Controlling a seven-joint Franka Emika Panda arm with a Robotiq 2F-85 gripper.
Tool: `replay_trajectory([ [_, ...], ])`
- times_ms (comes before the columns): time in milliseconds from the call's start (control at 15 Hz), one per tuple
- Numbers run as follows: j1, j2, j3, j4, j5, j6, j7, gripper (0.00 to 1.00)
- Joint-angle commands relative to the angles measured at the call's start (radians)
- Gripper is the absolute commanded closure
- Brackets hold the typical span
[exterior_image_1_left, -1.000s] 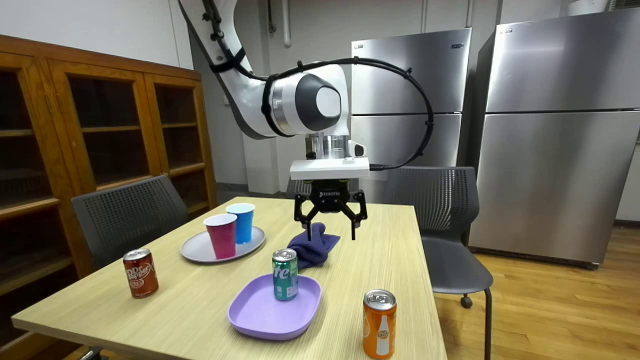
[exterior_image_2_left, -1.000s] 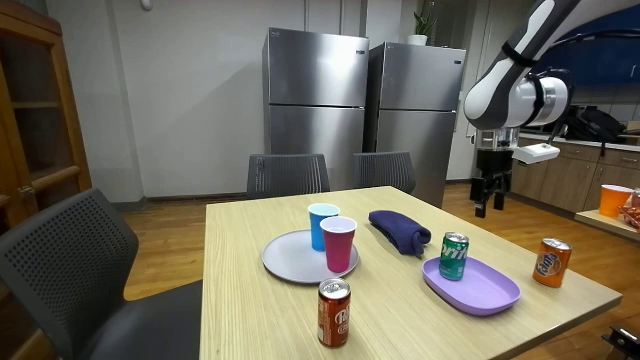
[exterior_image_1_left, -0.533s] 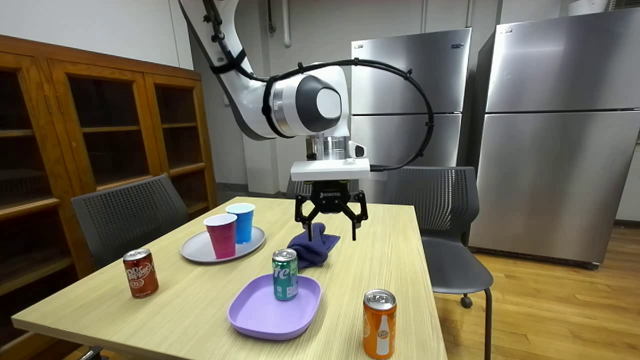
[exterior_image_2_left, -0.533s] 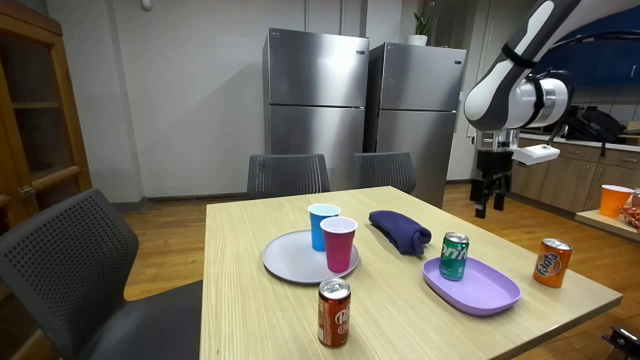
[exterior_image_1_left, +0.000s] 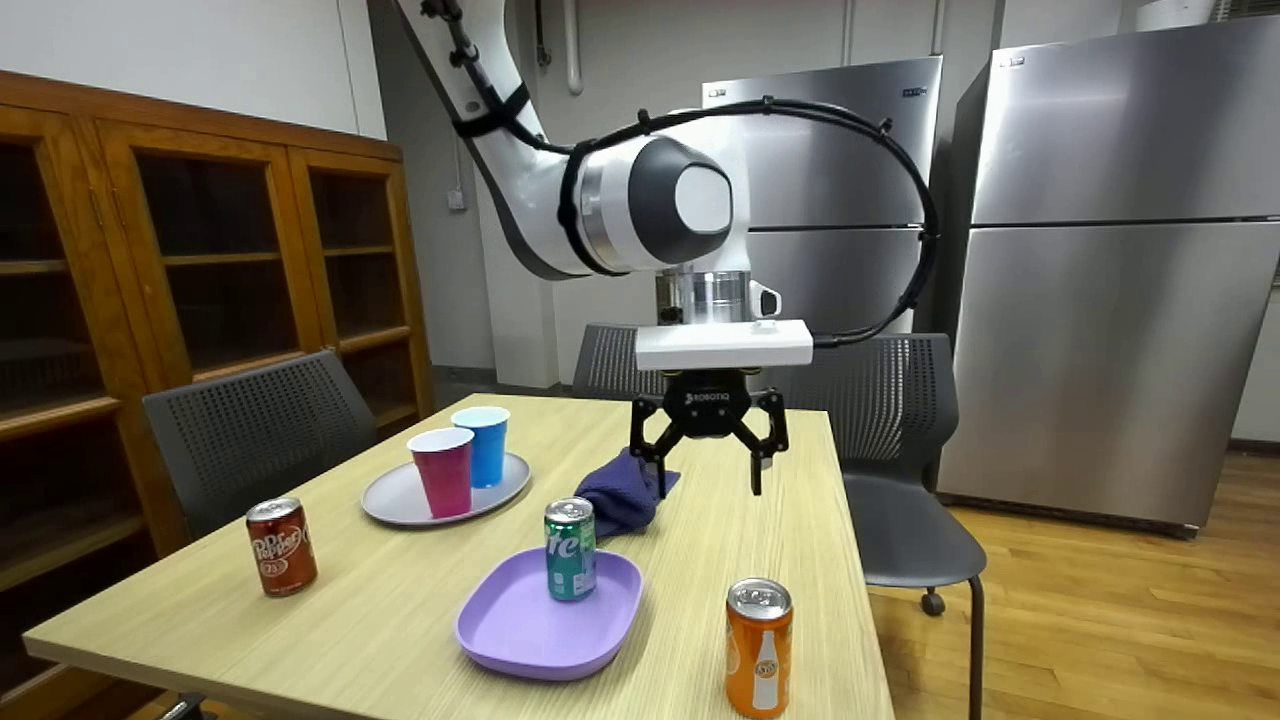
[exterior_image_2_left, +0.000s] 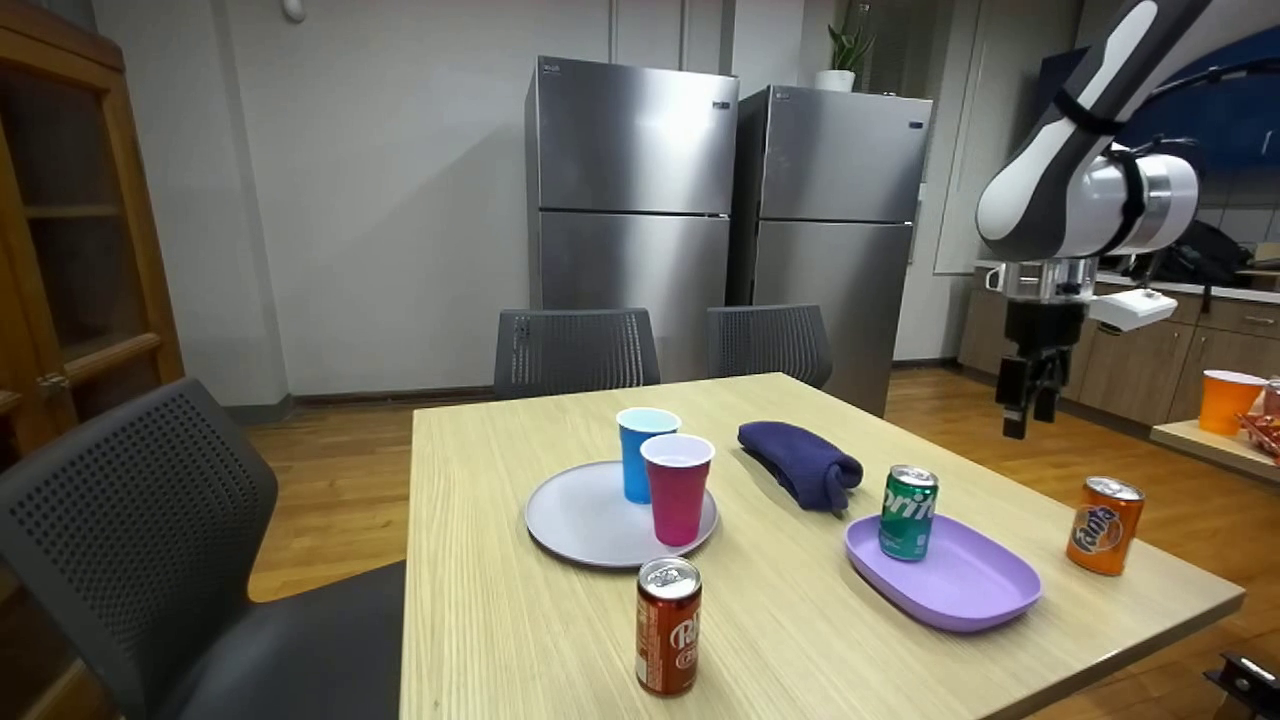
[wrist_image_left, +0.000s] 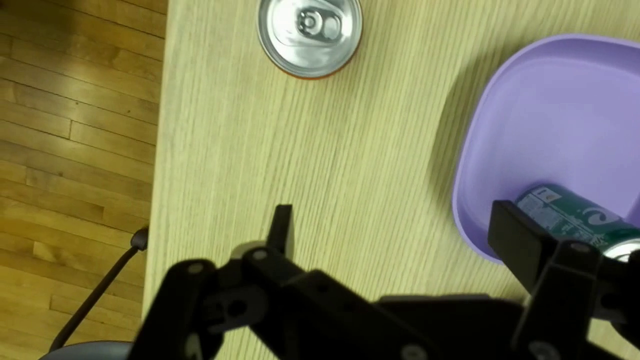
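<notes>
1. Above the table (exterior_image_1_left: 400, 620), the claw (exterior_image_1_left: 709, 488) hangs released, its fingers spread wide, with nothing held between them and no contact with anything below.
2. Below the claw and to its right in the wrist view, the Sprite can (wrist_image_left: 575, 212) stands upright on the purple tray (wrist_image_left: 575, 120), partly hidden behind a finger.
3. Below it and toward the top of the wrist view, the orange Fanta can (wrist_image_left: 310, 37) stands upright on the table, apart from the tray.
4. Farther from the claw, a navy cloth (exterior_image_2_left: 800, 465) lies folded; beyond that, a grey plate (exterior_image_2_left: 570, 525) bears a magenta cup (exterior_image_2_left: 676, 495) and a blue cup (exterior_image_2_left: 633, 455), and a Dr Pepper can (exterior_image_2_left: 668, 640) stands near the plate.
5. Judged from how things lie, the Sprite can is already on the tray and both cups on the plate, while the other two cans and the cloth sit directly on the table.
6. What seems left undone is any touch or grip by the claw.
</notes>
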Motion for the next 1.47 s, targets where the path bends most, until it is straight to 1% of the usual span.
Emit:
replay_trajectory([
  [0, -0.035, -0.048, -0.016, -0.059, 0.004, 0.026, -0.106, 0.00],
  [267, -0.039, -0.040, -0.053, -0.092, -0.024, 0.069, -0.142, 0.00],
  [533, -0.032, -0.027, -0.078, -0.120, -0.053, 0.124, -0.126, 0.00],
  [1000, -0.035, 0.013, -0.085, -0.147, -0.062, 0.174, -0.115, 0.00],
  [1400, -0.041, 0.062, -0.087, -0.129, -0.058, 0.186, -0.096, 0.00],
])
